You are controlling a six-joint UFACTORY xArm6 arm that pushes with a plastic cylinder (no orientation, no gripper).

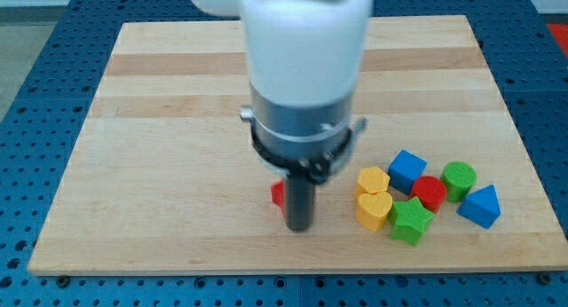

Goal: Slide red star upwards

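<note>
Item: red star (pixel 278 194). Location: lower middle of the wooden board (pixel 160 121), well to the view's left of the block cluster. Only a small red sliver shows at the view's left of the rod; the rest is hidden behind it, so the star shape cannot be confirmed from this view.

Item: my tip (pixel 299 228). Location: on the board, just beside the red star, at its view's-right and slightly toward the view's bottom. Contact appears likely, but the rod covers the meeting point. State: a plain rod with nothing to spread or pinch; it carries nothing.

Key relation: the star lies up and to the view's left of my tip. An upward slide calls for my tip to sit squarely below the star; from the present offset, a push would likely send it leftward as well as up.

Item: arm. Pose: upright over the board's middle, white housing (pixel 306 41) above a grey collar (pixel 303 134), rod pointing straight down.

Other stock, view's right, grouped closely: yellow hexagon, yellow heart (pixel 374 180) (pixel 374 210), blue cube (pixel 407 169), red cylinder (pixel 430 192), green cylinder (pixel 459 179), green star (pixel 412 220), blue triangle (pixel 480 206). None lies in the upward path.
</note>
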